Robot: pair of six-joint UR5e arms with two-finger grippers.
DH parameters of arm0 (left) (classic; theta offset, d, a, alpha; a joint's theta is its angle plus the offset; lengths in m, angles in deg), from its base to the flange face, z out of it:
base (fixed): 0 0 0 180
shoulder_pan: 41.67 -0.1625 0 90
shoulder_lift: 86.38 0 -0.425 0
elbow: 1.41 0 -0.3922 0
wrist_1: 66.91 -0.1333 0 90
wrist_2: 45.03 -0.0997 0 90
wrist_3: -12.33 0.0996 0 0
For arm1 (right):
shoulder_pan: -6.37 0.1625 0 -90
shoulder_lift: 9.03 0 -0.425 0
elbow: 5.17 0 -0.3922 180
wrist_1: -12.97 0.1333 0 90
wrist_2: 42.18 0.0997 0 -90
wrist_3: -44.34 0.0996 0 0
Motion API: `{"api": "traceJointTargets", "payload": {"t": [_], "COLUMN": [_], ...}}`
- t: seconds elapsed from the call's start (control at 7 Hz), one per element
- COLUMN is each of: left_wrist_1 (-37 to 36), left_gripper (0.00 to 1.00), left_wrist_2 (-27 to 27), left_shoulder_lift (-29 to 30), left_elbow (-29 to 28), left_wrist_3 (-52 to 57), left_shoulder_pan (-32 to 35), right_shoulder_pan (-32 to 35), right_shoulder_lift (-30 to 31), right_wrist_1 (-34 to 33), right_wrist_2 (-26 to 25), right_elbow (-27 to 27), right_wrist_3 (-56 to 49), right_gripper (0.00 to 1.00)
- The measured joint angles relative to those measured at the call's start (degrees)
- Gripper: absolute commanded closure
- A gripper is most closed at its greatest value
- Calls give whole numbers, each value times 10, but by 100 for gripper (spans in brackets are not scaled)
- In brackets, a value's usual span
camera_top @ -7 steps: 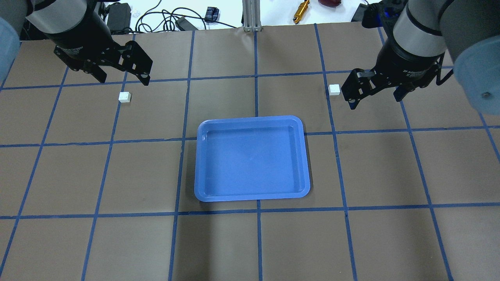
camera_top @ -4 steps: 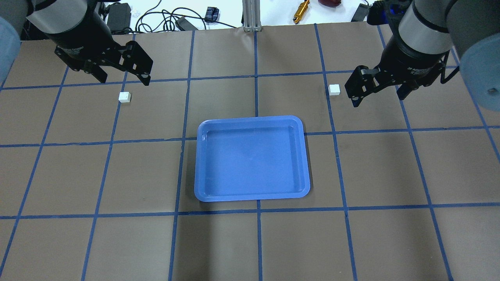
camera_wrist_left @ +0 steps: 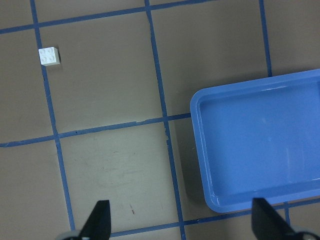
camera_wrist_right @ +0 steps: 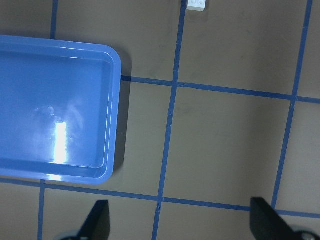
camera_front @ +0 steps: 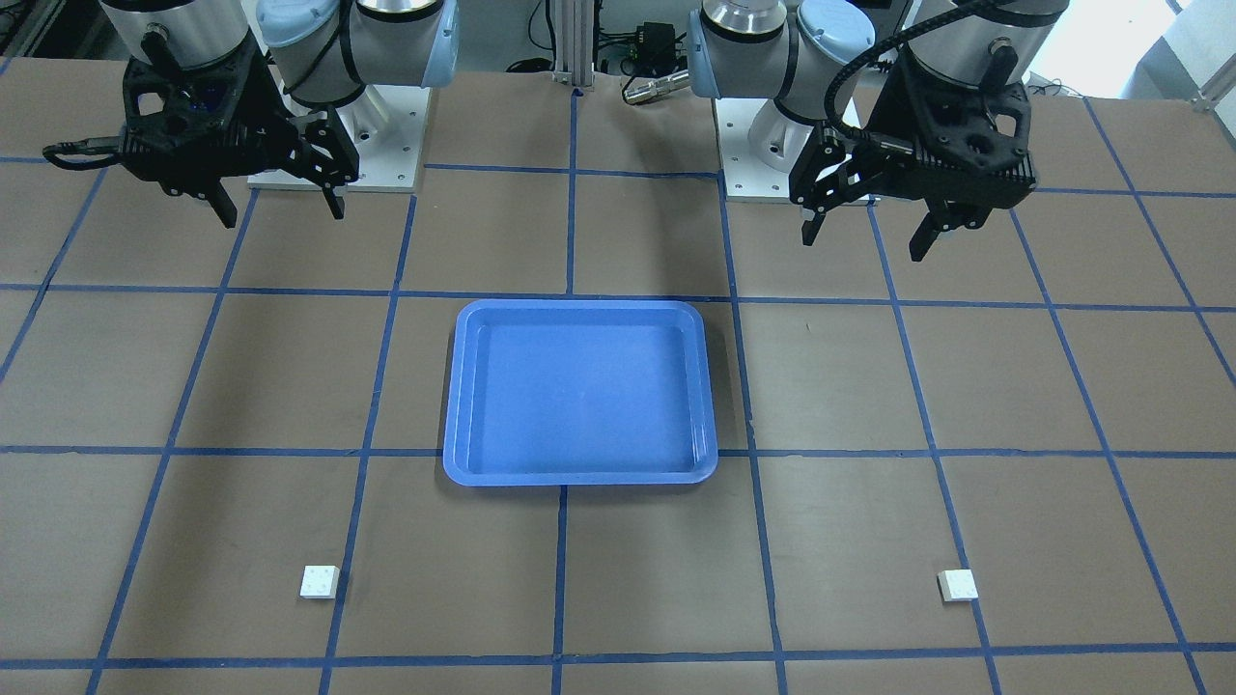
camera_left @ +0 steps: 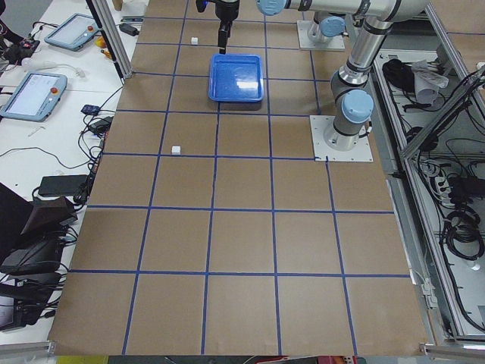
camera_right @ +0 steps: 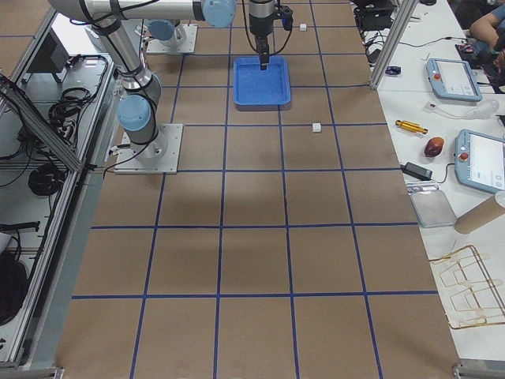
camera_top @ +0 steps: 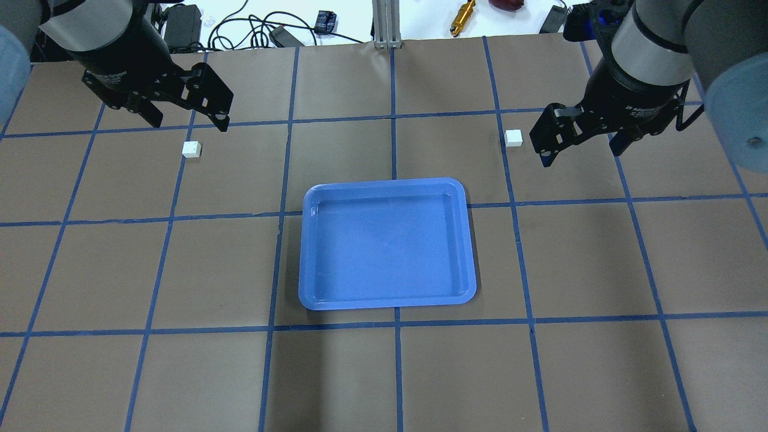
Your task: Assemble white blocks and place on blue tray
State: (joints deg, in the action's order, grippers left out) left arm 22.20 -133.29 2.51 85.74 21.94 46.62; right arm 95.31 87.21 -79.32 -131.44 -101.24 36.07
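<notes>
The blue tray lies empty at the middle of the table; it also shows in the front view. One white block sits far left of the tray, just below my left gripper in the overhead view. The other white block sits far right, just left of my right gripper. Both grippers hang above the table, open and empty. The left wrist view shows its block and the tray. The right wrist view shows its block at the top edge.
Blue tape lines divide the brown table into a grid. Cables, power adapters and a brass part lie beyond the far edge beside an aluminium post. The two robot bases stand at the near edge.
My right gripper has hardly moved, still beside its white block. My left gripper has hardly moved. Both stay open.
</notes>
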Motion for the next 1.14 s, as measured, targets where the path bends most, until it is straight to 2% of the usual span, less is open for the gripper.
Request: {"api": "traceJointTargets", "payload": {"t": [0.43, 0.71, 1.14], "left_wrist_1": [-1, -16, -97], "left_gripper": [0, 1, 1], "left_wrist_2": [2, 3, 1], "left_shoulder_lift": [6, 26, 121], "left_elbow": [5, 7, 2], "left_wrist_3": [1, 13, 36], "left_shoulder_pan": [-8, -43, -88], "right_shoulder_pan": [0, 0, -2], "right_shoulder_lift": [0, 0, -2], "right_wrist_1": [0, 0, -2], "right_wrist_2": [0, -1, -2], "right_elbow": [-1, -1, -1], "right_wrist_3": [0, 0, -3], "right_gripper": [0, 0, 0]}}
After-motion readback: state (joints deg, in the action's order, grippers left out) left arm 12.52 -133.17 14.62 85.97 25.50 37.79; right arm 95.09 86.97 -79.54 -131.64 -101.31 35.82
